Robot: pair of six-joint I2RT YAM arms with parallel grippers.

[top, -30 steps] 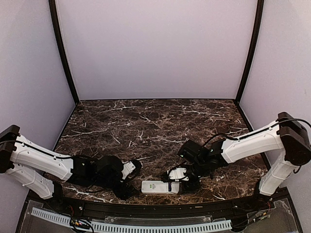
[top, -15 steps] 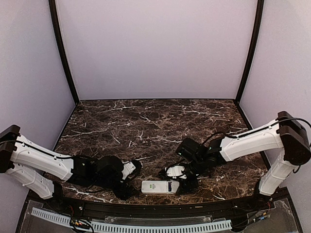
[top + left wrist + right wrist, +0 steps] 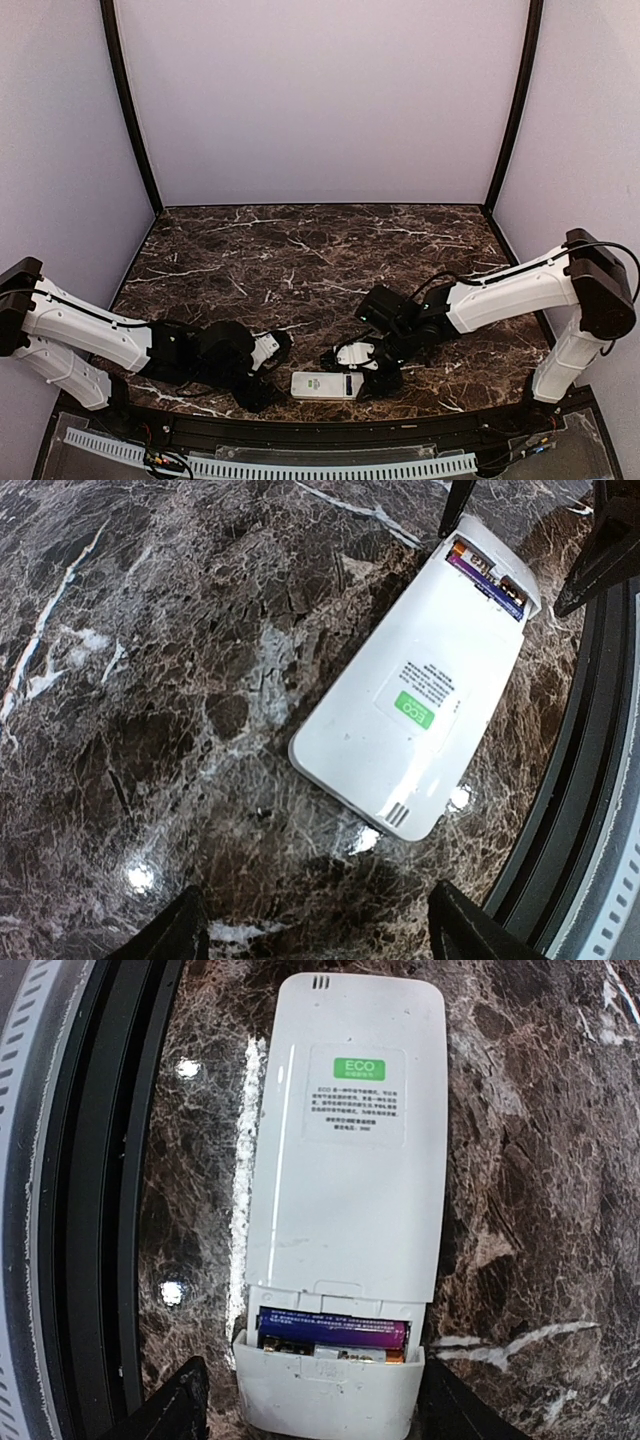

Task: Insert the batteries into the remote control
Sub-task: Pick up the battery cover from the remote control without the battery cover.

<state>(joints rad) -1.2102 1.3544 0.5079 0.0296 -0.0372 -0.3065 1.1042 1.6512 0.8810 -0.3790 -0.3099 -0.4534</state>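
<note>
The right hand (image 3: 315, 1392), released and straddling the remote control (image 3: 345, 1190) at the desk's (image 3: 540, 1210) near edge, is still over its right end, leaving the batteries (image 3: 335, 1338) seated, so loading looks nearly done.

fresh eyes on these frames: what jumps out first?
The white remote control lies back-up, showing a green ECO sticker, near the front edge of the dark marble table. One end of it is uncovered, showing a purple-blue battery seated inside. The right end effector straddles that end with jaws open; the left end effector hovers open off the other end.
</note>
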